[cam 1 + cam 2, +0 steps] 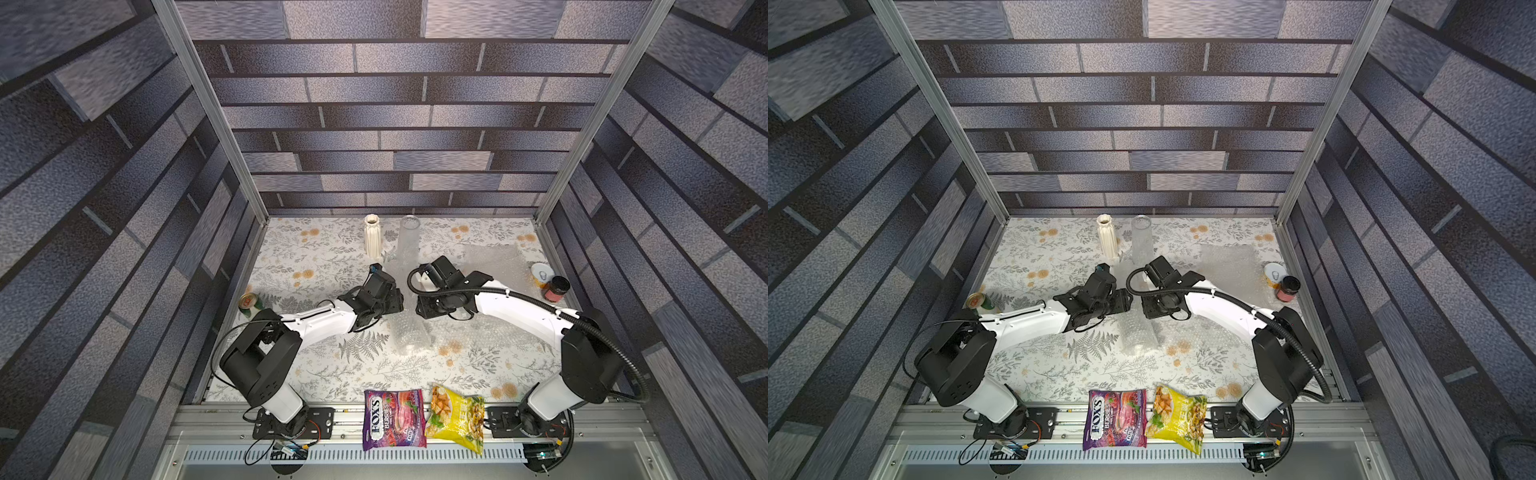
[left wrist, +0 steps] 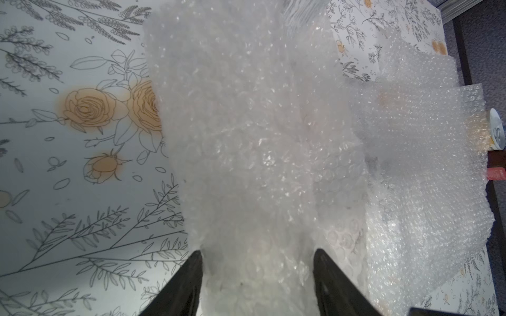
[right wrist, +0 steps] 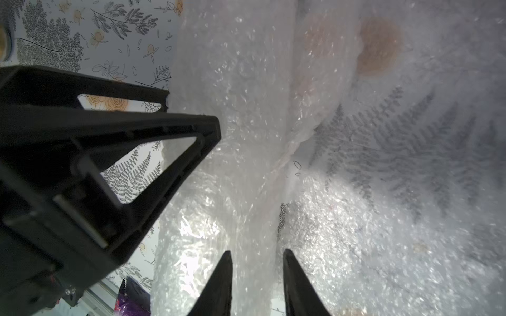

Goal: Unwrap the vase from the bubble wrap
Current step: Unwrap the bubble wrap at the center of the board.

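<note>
**Table holdings, left to right**

We record the following on the table with the white floral-print cover.

- Left edge: a green drink can with an orange top, upright.
- Left gripper: its jaws are part open at the two sides of the bubble wrap roll. This is a long tube of clear whitish plastic that lies at the table's centre, between the two arms.
- Far edge: a cream ribbed ceramic vase, upright. Just beside it stands a clear cylindrical vessel.
- Near edge: a purple Fox's sweets bag and a yellow snack bag, side by side.
- Right gripper: a fold of wrap sits in the narrow gap between its jaws. We cannot tell whether they pinch it.
- Towards the far right corner: a flat bubble wrap sheet.
- Right edge: a yellow pull-tab tin touching a dark jar with a black lid.
</note>
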Available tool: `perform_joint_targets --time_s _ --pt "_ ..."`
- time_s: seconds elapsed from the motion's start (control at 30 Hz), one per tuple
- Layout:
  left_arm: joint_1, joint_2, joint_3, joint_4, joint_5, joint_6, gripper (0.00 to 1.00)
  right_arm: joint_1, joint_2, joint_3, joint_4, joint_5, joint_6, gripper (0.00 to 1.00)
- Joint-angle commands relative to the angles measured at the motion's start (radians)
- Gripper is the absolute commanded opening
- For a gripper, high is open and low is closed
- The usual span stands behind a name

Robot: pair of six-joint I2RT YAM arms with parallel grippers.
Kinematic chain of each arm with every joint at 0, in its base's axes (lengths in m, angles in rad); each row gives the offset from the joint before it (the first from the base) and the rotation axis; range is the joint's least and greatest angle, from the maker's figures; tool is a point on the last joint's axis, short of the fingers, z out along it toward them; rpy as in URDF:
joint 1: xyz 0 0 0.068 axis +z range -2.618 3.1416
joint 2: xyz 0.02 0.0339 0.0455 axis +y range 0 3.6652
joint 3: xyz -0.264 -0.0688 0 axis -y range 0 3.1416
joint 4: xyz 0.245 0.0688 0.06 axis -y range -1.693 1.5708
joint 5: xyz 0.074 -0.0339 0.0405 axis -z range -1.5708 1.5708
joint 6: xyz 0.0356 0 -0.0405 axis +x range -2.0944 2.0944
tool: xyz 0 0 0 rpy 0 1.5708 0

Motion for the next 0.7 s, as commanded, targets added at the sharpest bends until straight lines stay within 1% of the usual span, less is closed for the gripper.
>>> perform_joint_targets --time_s 0.0,0.3,0.67 --pt "-0.01 0.022 0.008 -0.097 0.001 0.03 0.65 0.015 -0.031 -0.031 -0.043 0.006 0.008 0.32" --pt "-0.01 0.023 0.018 -0.104 0.003 0.032 0.65 0.053 -0.045 -0.054 -0.037 0.004 0.02 0.31" --pt "-0.01 0.024 0.032 -0.113 0.005 0.037 0.65 0.077 -0.038 -0.054 -0.045 0.013 0.028 0.29"
